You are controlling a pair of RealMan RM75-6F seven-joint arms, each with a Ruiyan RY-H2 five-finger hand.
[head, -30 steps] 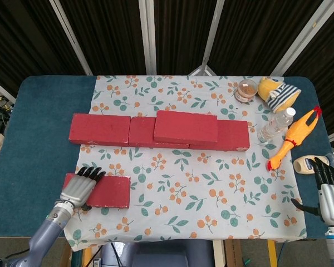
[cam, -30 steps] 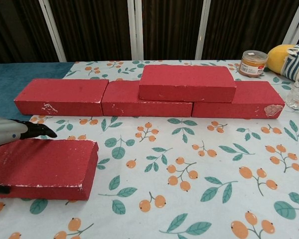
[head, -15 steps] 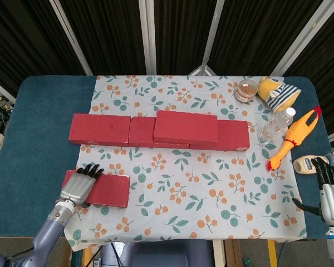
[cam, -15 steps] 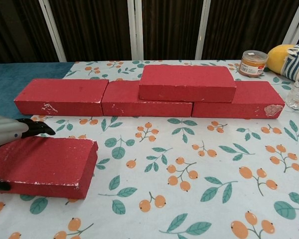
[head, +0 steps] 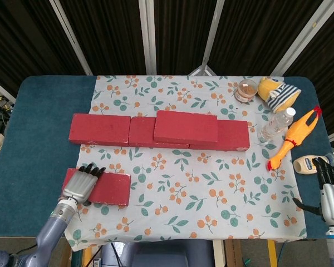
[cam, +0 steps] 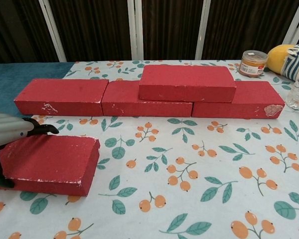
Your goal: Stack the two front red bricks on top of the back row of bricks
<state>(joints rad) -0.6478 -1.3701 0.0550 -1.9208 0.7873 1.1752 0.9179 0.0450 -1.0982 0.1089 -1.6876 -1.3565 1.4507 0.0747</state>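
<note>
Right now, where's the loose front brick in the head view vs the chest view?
Head view: front brick lies lower left on the floral cloth, the left hand over its left end.
Chest view: front brick at the left edge, in the foreground, the hand's fingers over its far edge.
Shared landmark: the stacked brick atop the back row.

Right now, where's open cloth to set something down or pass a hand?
Free: the wide cloth between the back row and the front edge, right of the left hand on the front brick.
Crowded: far right corner, with the jar, bottle and rubber chicken.
</note>
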